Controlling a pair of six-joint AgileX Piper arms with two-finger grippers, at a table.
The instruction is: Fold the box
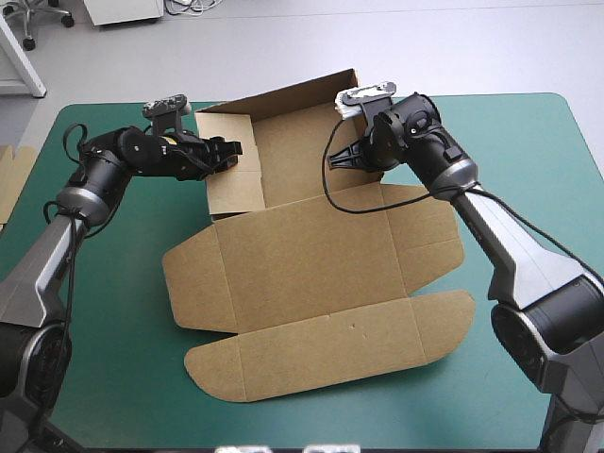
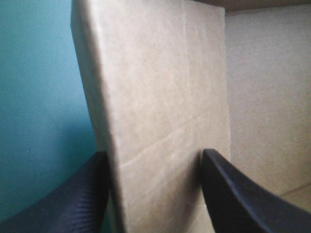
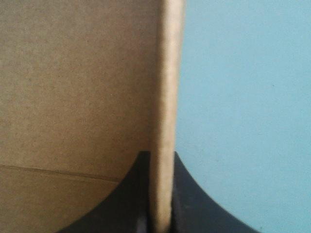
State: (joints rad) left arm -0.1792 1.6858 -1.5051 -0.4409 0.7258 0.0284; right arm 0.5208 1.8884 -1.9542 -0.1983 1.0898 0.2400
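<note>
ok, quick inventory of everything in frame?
box: one, brown, mid-table; far part raised into walls, near flaps flat.
spare board: one edge, brown, at the table's left edge.
table cover: one, teal-green, under everything.
left hand: one, black fingers, on the box's left wall, a finger on each side.
right hand: one, black fingers, pinching the box's right wall.
</note>
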